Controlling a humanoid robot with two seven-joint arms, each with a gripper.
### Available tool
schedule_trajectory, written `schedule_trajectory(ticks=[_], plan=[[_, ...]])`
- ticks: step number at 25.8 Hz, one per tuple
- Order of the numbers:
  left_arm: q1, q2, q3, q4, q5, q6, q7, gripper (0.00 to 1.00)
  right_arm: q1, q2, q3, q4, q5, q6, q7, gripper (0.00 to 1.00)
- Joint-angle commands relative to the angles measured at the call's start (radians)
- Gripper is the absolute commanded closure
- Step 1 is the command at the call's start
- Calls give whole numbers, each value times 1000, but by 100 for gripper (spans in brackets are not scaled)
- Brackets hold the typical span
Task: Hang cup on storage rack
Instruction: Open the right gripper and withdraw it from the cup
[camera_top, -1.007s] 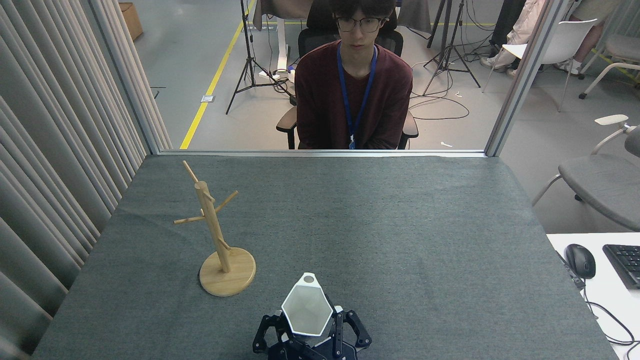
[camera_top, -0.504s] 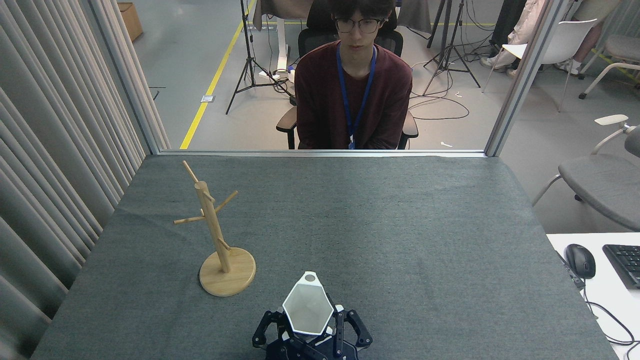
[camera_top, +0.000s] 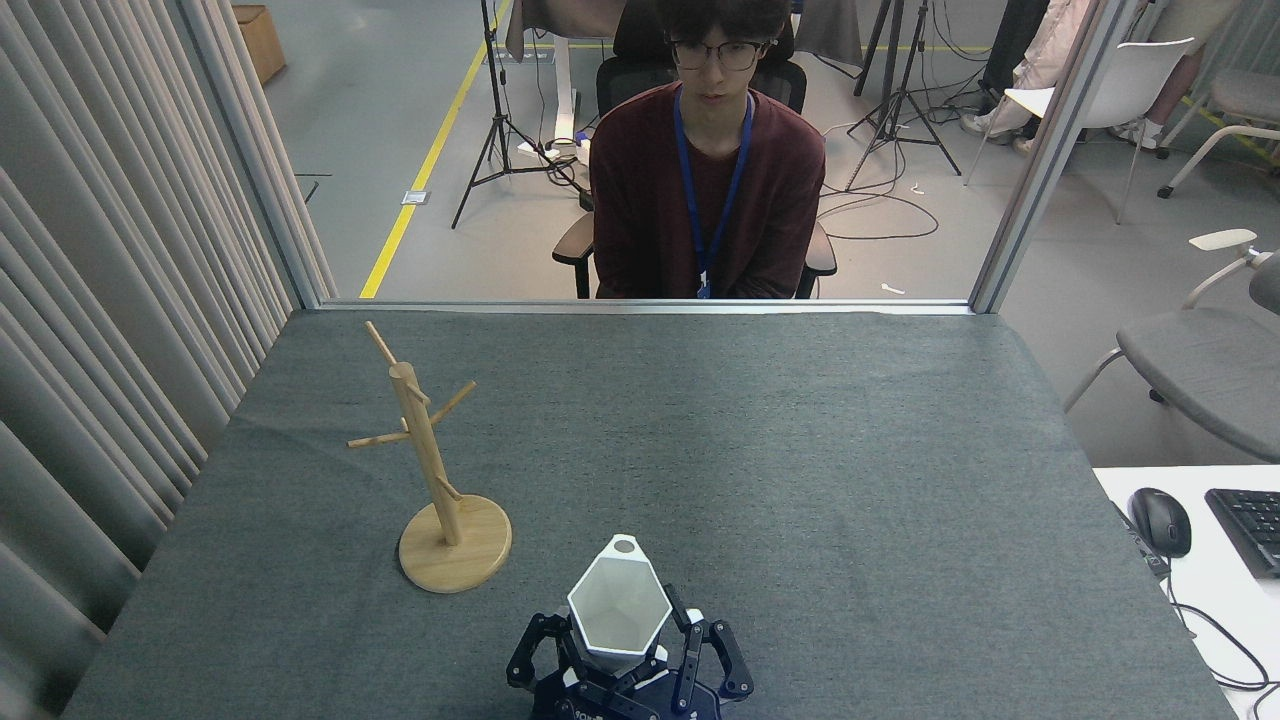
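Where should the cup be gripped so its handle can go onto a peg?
Grip the cup around its tapering lower body, from the near side. The holed tab sits on the far rim, pointing away, so it is left free. The pincer grips there now.

Only my right gripper (camera_top: 628, 662) shows, coming up at the bottom edge near the middle, with almost none of the arm behind it in view. It points upward and away from me, its dark linked fingers (camera_top: 690, 660) spread to either side and opening around the cup (camera_top: 618, 606), which my left gripper holds. My left arm is out of sight.
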Motion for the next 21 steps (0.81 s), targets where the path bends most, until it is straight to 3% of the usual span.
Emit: schedule_trajectory(ticks=[1, 6, 9, 11, 14, 15, 17, 20, 21], plan=[[-1, 0, 0, 0, 0, 0, -1, 51, -1, 0, 3, -24, 0, -5, -27, 1], [-1, 0, 0, 0, 0, 0, -1, 51, -1, 2, 27, -140, -4, -18, -29, 1], [-1, 0, 0, -1, 0, 0, -1, 50, -19, 12, 4, -148, -20, 7, -50, 1], [-1, 1, 0, -4, 2, 1, -1, 50, -51, 15, -89, -156, -148, 114, -68, 1], [-1, 1, 6, -6, 2, 1, -1, 50, -90, 20, -290, -159, -461, 171, -53, 1], [-1, 3, 9, -6, 2, 1, -1, 50, -91, 11, -370, -146, -531, 160, -50, 1], [1, 1, 14, -6, 2, 1, -1, 50, -83, -20, -459, -116, -530, 128, -9, 1], [-1, 1, 27, -4, 2, 0, 6, 50, -7, -143, -455, -90, -386, 93, 25, 1], [-1, 3, 29, -4, 2, 0, 6, 50, 32, -158, -455, -87, -356, 81, 24, 1]])
